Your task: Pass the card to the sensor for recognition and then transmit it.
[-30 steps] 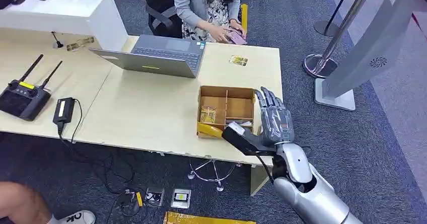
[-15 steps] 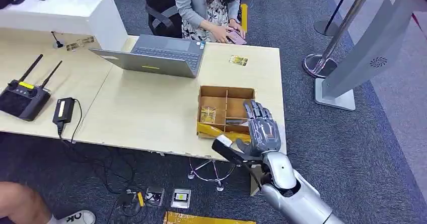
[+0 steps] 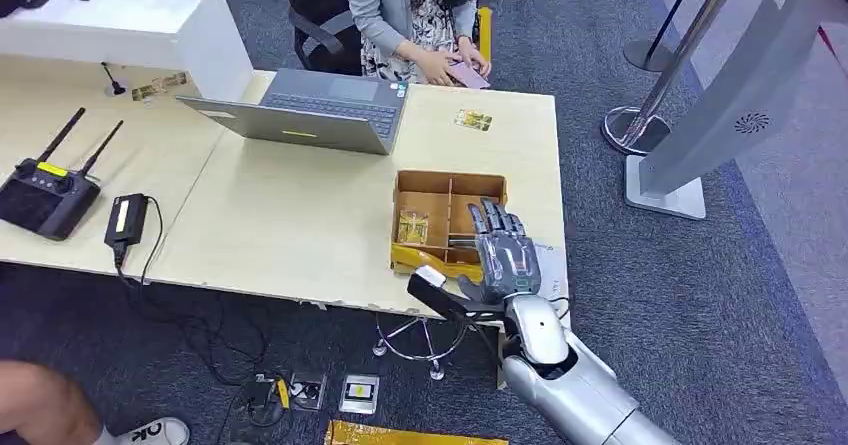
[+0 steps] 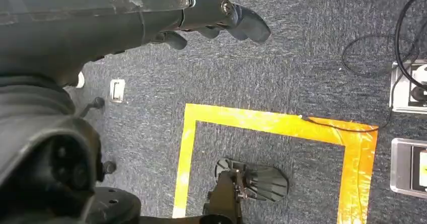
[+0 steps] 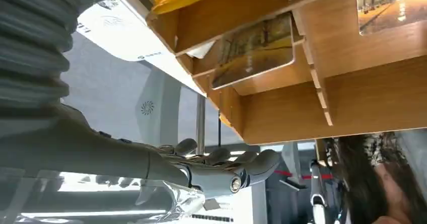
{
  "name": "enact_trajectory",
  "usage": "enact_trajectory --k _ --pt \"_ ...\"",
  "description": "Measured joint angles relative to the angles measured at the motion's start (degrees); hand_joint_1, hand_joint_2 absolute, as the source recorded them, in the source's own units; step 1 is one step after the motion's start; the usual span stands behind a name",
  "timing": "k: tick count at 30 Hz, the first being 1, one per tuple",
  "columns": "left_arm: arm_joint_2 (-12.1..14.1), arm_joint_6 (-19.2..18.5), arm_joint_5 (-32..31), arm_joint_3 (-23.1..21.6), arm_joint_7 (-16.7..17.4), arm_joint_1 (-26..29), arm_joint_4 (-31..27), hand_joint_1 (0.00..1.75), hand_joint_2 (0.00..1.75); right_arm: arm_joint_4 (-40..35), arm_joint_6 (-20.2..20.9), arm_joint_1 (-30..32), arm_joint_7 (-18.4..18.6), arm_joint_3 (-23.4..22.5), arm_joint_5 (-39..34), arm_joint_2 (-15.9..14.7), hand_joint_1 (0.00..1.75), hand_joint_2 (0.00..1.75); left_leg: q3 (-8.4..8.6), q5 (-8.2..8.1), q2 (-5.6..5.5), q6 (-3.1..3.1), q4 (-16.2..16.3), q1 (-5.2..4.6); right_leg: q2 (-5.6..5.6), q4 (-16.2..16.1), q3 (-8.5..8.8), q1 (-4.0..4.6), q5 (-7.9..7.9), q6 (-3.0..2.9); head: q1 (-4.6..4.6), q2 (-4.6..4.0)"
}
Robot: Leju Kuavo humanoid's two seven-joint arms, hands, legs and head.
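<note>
We note the card propped up in a compartment of the wooden box on the worktop, just ahead of the right hand. Its fingers are spread, holding nothing; the left hand hangs over the floor. Since a second ago, the right hand has drawn nearer and lower.

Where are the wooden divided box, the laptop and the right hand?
wooden divided box (image 3: 447,180), head view, far rim.
laptop (image 3: 335,96), head view, keyboard.
right hand (image 3: 505,257), head view, back of the hand.
</note>
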Motion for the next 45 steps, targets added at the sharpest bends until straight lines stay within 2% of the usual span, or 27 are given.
enact_trajectory --k 16,28,31,37,38,39,40,45 --pt "-0.3 -0.6 -0.9 -0.3 0.7 -0.7 0.0 0.0 0.0 2.6 1.2 -1.6 0.8 0.5 1.3 1.0 0.0 1.75 0.0 0.0 0.0 0.0 0.0 0.0 -0.01 0.0 0.0 0.0 0.0 0.0 0.0 0.0" --pt "-0.3 -0.6 -0.9 -0.3 0.7 -0.8 0.0 0.0 0.0 4.7 0.7 -1.8 0.3 0.5 2.6 2.2 0.0 1.75 0.0 0.0 0.0 0.0 0.0 0.0 0.0 0.0 0.0 0.0 0.0 0.0 0.0 0.0" --pt "-0.3 -0.6 -0.9 -0.3 0.7 -0.9 0.0 0.0 0.0 5.3 0.9 -1.8 -0.1 0.5 2.6 2.5 1.75 1.75 0.0 0.0 0.0 0.0 0.0 0.0 0.0 0.0 0.0 0.0 0.0 0.0 0.0 0.0" --pt "-0.3 -0.6 -0.9 -0.4 0.7 -0.9 0.0 0.0 0.0 6.1 1.3 -1.8 -0.6 0.5 2.5 3.0 1.75 1.75 0.0 0.0 0.0 0.0 0.0 0.0 0.0 0.0 0.0 0.0 0.0 0.0 0.0 0.0" --pt "-0.3 -0.7 -0.9 -0.4 0.7 -0.9 0.0 0.0 0.0 6.3 1.3 -1.8 -0.6 0.5 2.5 3.0 1.41 1.75 0.0 0.0 0.0 0.0 0.0 0.0 -0.01 0.0 0.0 0.0 0.0 0.0 0.0 0.0" --pt "-0.3 -0.7 -0.9 -0.4 0.7 -0.9 0.0 0.0 0.0 6.4 1.3 -1.9 -0.6 0.5 2.5 3.0 1.41 1.75 0.0 0.0 0.0 0.0 0.0 0.0 -0.01 0.0 0.0 0.0 0.0 0.0 0.0 0.0" --pt "-0.3 -0.7 -1.0 -0.4 0.7 -0.9 0.0 0.0 0.0 6.6 1.4 -1.9 -0.7 0.5 2.5 3.0 0.02 1.75 0.0 0.0 0.0 0.0 0.0 0.0 -0.01 0.0 0.0 0.0 0.0 0.0 0.0 0.0" --pt "-0.3 -0.7 -1.0 -0.4 0.8 -0.9 0.0 0.0 0.0 6.7 1.4 -1.9 -0.7 0.5 3.1 3.1 0.0 1.75 0.0 0.0 0.0 0.0 0.0 0.0 0.01 0.0 -0.01 0.0 0.0 0.0 0.0 0.0"
